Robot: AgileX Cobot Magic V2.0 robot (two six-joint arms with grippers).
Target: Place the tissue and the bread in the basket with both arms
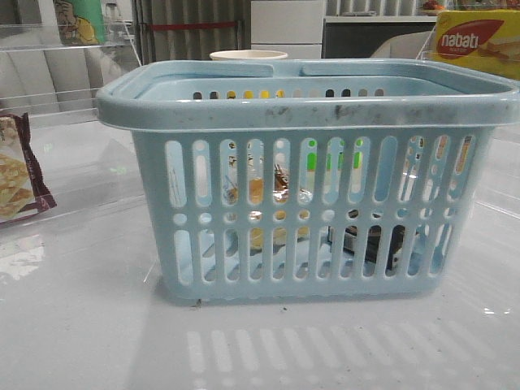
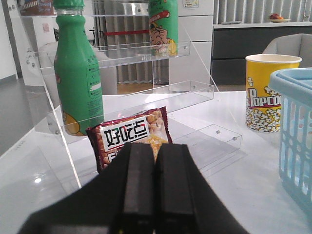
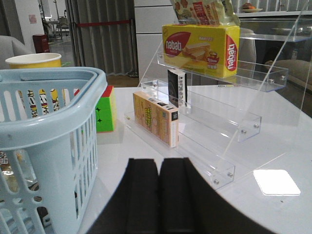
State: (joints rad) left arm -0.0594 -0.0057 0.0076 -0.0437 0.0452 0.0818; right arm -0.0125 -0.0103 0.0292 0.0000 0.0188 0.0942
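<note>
The left gripper (image 2: 155,187) is held low and level over the white table (image 1: 81,325), its two black fingers pressed flat together with nothing between them, pointing toward a snack packet (image 2: 130,137) that leans against the foot of a clear acrylic shelf (image 2: 146,97). The right gripper (image 3: 158,195) sits in the same low, level pose just beside the basket (image 1: 309,106), fingers likewise closed on nothing. The basket is light blue plastic with slotted and round-holed sides, a thick scuffed rim and its handles folded down. Through its slots in the front view, the bread (image 1: 272,191) shows as golden-brown patches under shiny clear wrap, lying inside toward the basket's left half. The tissue (image 1: 370,240) shows as a low dark shape on the basket's floor, toward its right half. The snack packet carries large white Chinese characters on red. Behind the basket stands a yellow cup (image 2: 270,100) printed "Popcorn". On the shelf to the basket's right rests a yellow-red box (image 3: 200,48) marked "nabati". A green bottle (image 2: 78,73) stands on the shelf above the snack packet.
</note>
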